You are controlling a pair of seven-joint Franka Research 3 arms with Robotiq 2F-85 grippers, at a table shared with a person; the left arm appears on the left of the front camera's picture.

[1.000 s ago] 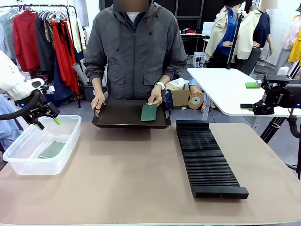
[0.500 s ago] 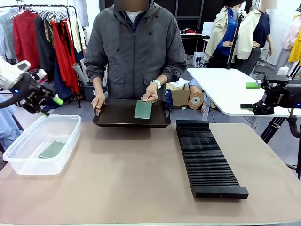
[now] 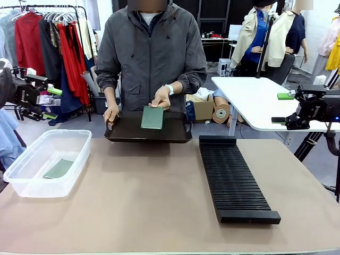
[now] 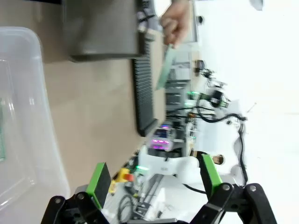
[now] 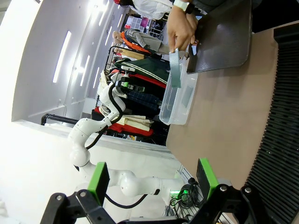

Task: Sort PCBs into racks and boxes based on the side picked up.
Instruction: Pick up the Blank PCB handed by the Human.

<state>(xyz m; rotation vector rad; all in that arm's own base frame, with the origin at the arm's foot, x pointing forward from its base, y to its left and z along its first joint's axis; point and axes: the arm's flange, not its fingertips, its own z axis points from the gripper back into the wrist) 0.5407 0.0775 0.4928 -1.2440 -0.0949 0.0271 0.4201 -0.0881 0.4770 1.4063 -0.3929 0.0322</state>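
A person across the table holds one PCB [image 3: 152, 117] upright by its top edge over a flat black tray [image 3: 125, 133]; the same PCB [image 4: 163, 70] [image 5: 174, 70] appears in both wrist views. Another PCB [image 3: 58, 168] lies flat in the clear box [image 3: 40, 188] at the table's left. The ribbed black rack [image 3: 234, 178] stands at the right with nothing in its slots. My left gripper [image 3: 52, 103] [image 4: 154, 179] hangs open and holds nothing, off the table's left edge above and behind the box. My right gripper [image 3: 281, 108] [image 5: 153, 179] stands open with nothing between its fingers, beyond the right edge, level with the rack's far end.
The person's other hand [image 3: 110, 116] holds the tray's left end. A white table [image 3: 255, 101] stands behind at the right, a clothes rail [image 3: 48, 37] behind at the left. Bare brown tabletop [image 3: 149, 196] lies between the box and the rack.
My left gripper rose from over the box and drew back to the left. The person lifted the PCB off the tray, stood it up and moved it leftward.
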